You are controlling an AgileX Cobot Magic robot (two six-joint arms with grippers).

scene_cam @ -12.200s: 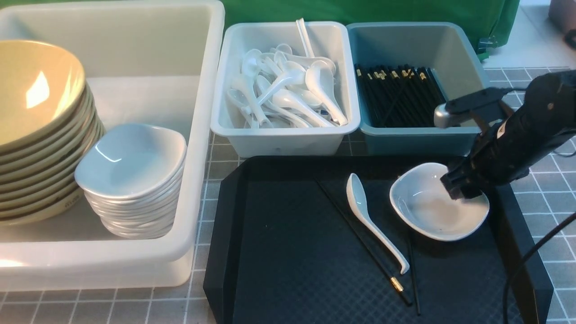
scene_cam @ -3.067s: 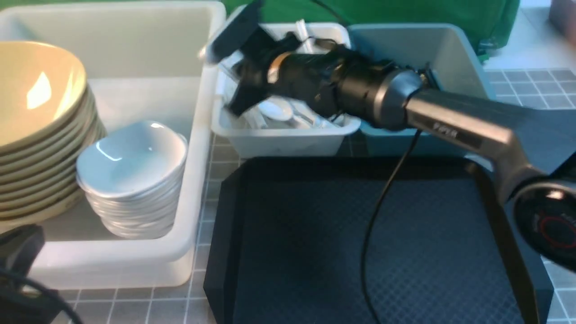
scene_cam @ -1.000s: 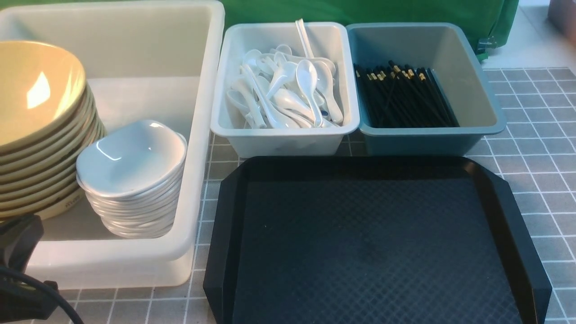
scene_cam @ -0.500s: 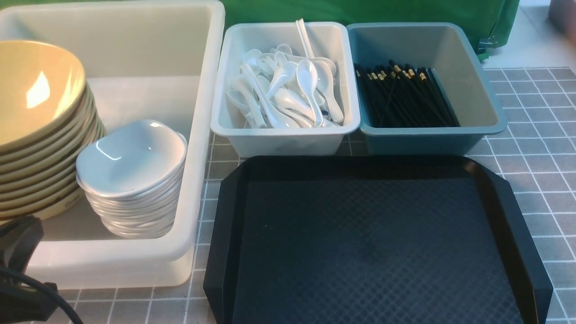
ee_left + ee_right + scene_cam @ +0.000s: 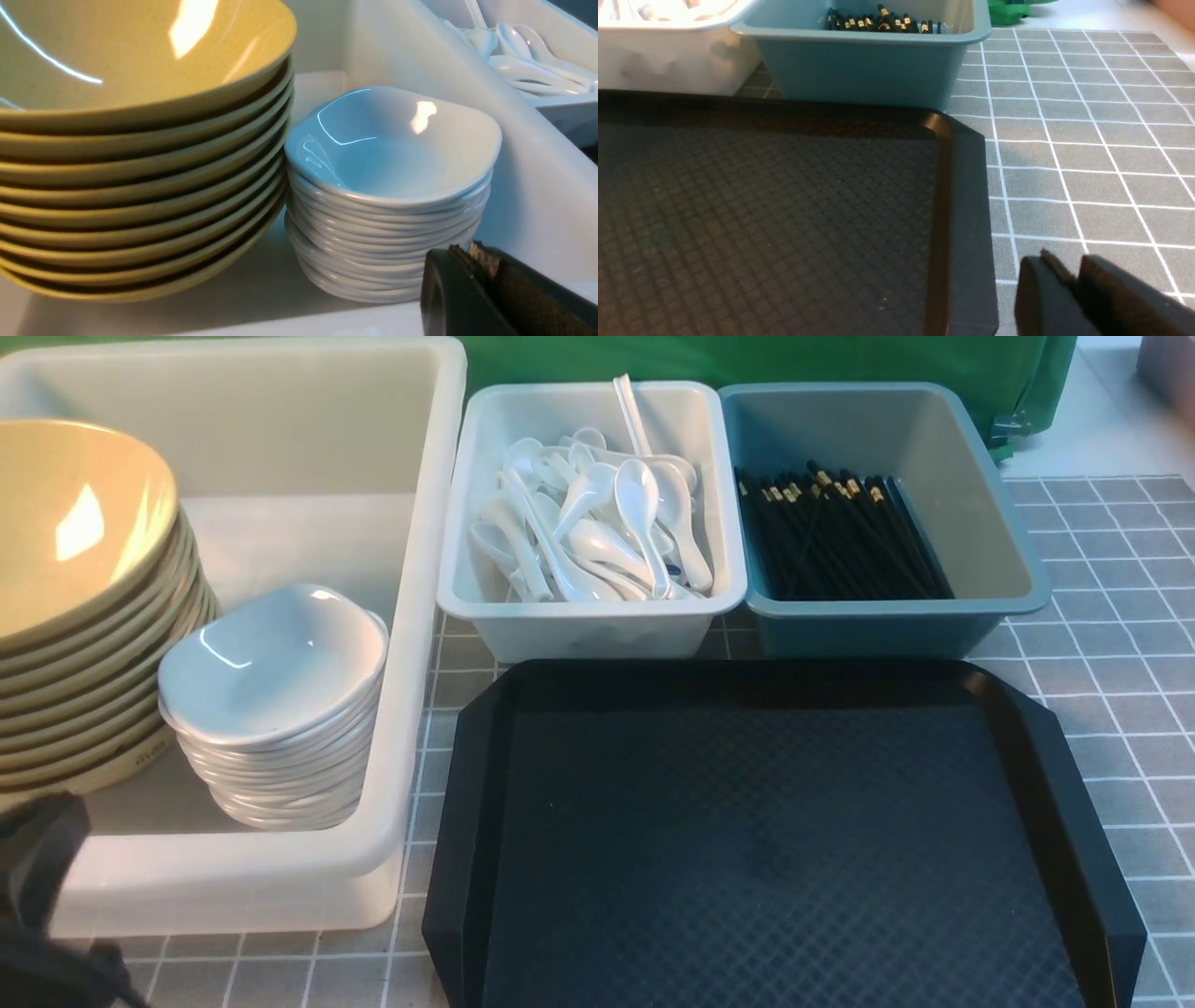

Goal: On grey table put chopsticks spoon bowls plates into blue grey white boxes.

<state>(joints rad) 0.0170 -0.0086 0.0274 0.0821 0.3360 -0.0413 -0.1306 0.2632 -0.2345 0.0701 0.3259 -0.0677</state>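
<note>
Far left, big milky white plastic tub with stacked beige-yellow bowls and small white dishes; left gripper closed, empty. Centre — white spoons in pale bin. Right — black chopsticks in blue bin; right gripper barely parted, empty.
</note>
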